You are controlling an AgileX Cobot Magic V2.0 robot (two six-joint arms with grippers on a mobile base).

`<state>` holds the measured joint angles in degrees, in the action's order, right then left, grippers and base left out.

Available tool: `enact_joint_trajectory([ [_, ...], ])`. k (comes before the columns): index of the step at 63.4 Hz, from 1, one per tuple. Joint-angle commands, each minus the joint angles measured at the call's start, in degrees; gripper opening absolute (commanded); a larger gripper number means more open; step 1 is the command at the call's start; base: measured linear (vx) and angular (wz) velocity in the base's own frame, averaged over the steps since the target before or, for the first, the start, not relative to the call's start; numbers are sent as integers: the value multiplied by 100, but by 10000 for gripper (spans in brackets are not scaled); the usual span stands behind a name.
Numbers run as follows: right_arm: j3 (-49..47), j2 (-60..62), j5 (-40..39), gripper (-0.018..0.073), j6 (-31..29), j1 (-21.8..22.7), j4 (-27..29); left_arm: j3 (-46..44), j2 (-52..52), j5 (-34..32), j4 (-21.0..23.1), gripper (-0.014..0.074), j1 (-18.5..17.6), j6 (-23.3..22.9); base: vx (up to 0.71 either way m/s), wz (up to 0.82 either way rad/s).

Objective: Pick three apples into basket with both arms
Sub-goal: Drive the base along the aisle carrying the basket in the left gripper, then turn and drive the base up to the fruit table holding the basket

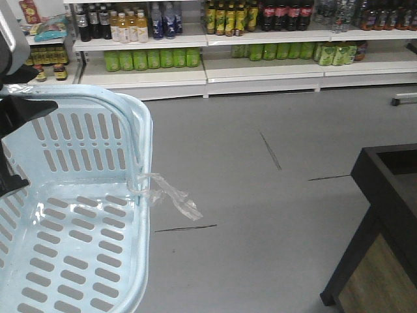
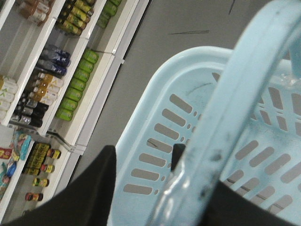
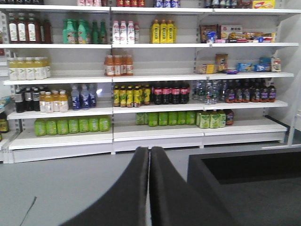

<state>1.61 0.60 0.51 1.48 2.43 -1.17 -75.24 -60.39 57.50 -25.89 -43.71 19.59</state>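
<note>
Shelves (image 3: 155, 109) are lining the back wall, left hand (image 2: 144, 153) is gripping the basket (image 1: 141, 134) by its handle, right hand (image 3: 149, 157) is hanging pinched closed, empty.

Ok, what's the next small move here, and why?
Probably swing the right gripper toward the dark stand and open it: it is shut, the basket hangs empty, and no apples show in any view, so they likely sit over there.

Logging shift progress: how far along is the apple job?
Done: nothing visible; the basket is empty. In hand: the left gripper grips its handle; the right gripper is shut and empty. Left: all three apples, none in view.
</note>
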Motion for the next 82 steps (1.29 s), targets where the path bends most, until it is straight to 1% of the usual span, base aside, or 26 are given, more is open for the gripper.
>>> enact_joint_trajectory([
  [1,88,60,-426,-9,-32,29,-27,-191,75,-411,-154,-6,-32,-77,6,-41],
  [82,88,41,-426,-9,-32,29,-27,-191,17,-391,-155,-6,-32,-77,7,-47],
])
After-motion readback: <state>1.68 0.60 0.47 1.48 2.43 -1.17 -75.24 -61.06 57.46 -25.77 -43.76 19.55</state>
